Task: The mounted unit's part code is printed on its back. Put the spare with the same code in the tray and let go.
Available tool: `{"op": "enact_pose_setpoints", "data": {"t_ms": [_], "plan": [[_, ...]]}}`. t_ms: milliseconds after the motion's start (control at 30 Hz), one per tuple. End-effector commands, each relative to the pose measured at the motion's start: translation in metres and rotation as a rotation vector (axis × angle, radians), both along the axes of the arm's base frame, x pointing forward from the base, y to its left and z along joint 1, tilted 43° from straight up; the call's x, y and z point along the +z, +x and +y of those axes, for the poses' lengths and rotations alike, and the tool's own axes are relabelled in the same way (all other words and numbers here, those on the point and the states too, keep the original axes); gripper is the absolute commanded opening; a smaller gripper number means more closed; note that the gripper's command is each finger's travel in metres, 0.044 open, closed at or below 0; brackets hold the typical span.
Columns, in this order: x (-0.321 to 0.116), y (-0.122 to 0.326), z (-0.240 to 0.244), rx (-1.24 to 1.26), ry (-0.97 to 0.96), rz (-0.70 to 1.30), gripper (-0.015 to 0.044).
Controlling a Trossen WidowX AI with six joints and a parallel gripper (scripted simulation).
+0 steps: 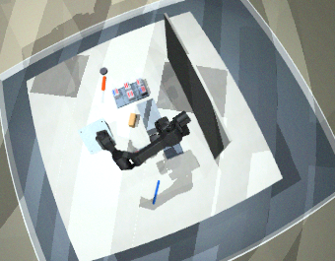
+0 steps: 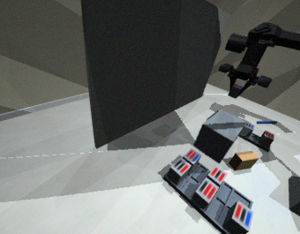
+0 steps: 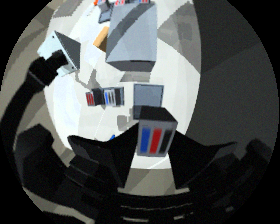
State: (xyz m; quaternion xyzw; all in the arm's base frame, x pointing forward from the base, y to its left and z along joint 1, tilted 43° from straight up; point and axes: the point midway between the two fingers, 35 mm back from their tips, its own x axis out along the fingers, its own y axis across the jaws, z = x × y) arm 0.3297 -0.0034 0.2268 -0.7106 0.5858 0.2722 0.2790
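1. Fingers point(image 1: 165, 131) point(image 2: 235, 93) were closed on the striped spare point(image 2: 237, 86) point(image 3: 156, 140), which was held aloft; blue, red and black bars were shown on its pale face.
2. Stiff, light handling was to be expected of the small block, with some risk of slipping or turning if its smooth sides were gripped unevenly. A hold across two opposite sides, as taken, was judged sound, with the printed face left unpressed.
3. Near the spare in the wrist view, the shallow tray point(image 1: 172, 151) point(image 3: 148, 95) was seen, the block not yet set down in it. A level lowering inside its rim was called for before release; whether the code matched could not be told.
4. Beside the tray stood the small holder point(image 2: 258, 139) point(image 3: 98, 96) with striped units, and beyond it the grey housing point(image 1: 148, 114) point(image 2: 216, 135) point(image 3: 132, 35), with the tan block point(image 1: 132, 120) point(image 2: 244, 160) point(image 3: 101, 38) near it.
5. Further out, more striped blocks were borne by the rack point(image 1: 127, 103) point(image 2: 223, 197).
6. Patches of light and shadow were cast over the pale worktop point(image 1: 111, 203) point(image 2: 47, 173) point(image 3: 65, 115); beside the work, the tall dark panel point(image 1: 195, 90) point(image 2: 139, 63) point(image 3: 235, 105) was to be avoided by the arm.
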Motion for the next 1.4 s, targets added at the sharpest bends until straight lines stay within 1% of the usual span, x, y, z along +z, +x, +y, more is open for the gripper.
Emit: {"op": "enact_pose_setpoints", "data": {"t_ms": [0,1367], "plan": [[0.001,0.001,-0.002,0.004,-0.004,-0.003,0.0],[-0.024,0.011,-0.023,-0.003,0.008,0.002,0.0]]}}
